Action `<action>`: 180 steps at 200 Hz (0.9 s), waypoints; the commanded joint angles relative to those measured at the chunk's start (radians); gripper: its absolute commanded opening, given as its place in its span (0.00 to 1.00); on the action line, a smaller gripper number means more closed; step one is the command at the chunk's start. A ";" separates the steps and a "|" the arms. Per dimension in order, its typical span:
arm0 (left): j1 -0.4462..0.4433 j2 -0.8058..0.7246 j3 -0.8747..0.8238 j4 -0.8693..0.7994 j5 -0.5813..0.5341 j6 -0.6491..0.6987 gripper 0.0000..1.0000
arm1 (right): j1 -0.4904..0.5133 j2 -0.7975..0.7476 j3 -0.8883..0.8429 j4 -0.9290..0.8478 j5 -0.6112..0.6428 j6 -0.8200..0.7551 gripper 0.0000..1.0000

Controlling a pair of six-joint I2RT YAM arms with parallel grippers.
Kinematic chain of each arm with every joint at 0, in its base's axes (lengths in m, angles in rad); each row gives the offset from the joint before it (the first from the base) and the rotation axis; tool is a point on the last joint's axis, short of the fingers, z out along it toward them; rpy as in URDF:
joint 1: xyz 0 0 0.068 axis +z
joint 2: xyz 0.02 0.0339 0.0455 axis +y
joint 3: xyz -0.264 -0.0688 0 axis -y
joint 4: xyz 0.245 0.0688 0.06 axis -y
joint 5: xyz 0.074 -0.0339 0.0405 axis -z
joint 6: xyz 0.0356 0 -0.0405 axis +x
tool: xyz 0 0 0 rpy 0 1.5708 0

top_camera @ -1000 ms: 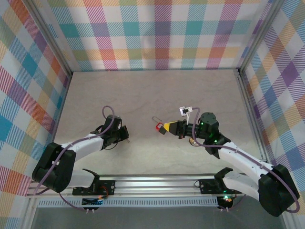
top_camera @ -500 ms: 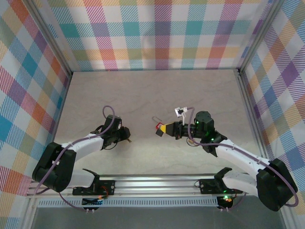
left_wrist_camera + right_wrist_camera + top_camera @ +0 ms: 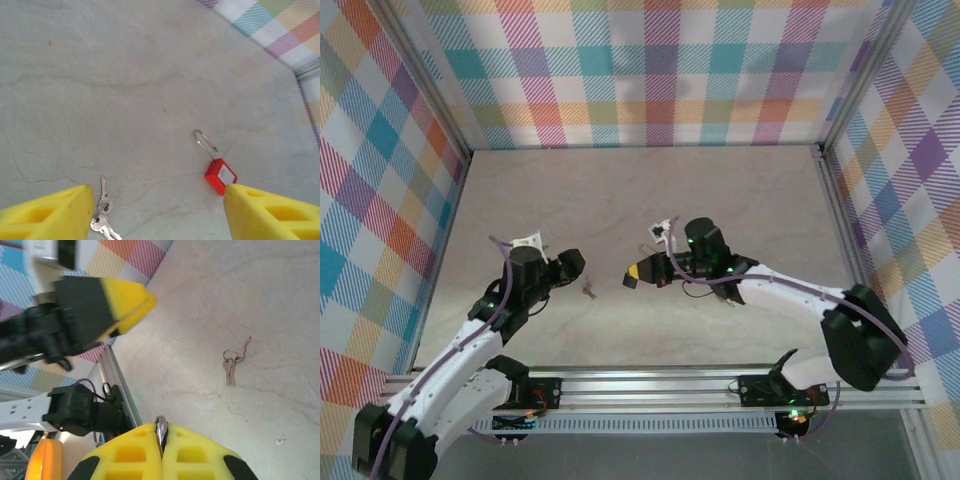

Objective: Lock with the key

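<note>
Hovering over the tabletop (image 3: 125,75), the left end effector (image 3: 159,189) is released. Its yellow fingers (image 3: 47,212) are spread wide so that the keys (image 3: 102,214) lie between them, just ahead. That stance is tilted well off vertical, and the arm is rising away from the keys. Beyond the keys, just beside the other finger's tip in the left wrist view, the red padlock (image 3: 220,176) lies flat on the tabletop, its thin shackle pointing away.

The right end effector (image 3: 161,429) is clenched, pads pressed together, with a sliver of bright metal at the seam. Whether that is a shackle or something else I cannot tell. From above it points toward the left arm and sits near the keys, probably to bring lock and key together.

I judge the release of the keys to be the step just done. Thin, flat keys may slide on this smooth surface.
</note>
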 commanded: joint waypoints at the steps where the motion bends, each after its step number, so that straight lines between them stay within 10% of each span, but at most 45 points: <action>1: 0.009 -0.069 0.008 -0.160 -0.013 -0.002 0.76 | 0.022 0.090 0.097 -0.116 0.052 -0.063 0.00; 39: 0.009 -0.172 0.063 -0.286 -0.018 0.010 1.00 | 0.048 0.275 0.259 -0.262 0.065 -0.102 0.00; 180: 0.009 -0.256 0.014 -0.288 -0.074 0.019 1.00 | 0.107 0.605 0.577 -0.449 0.147 -0.162 0.00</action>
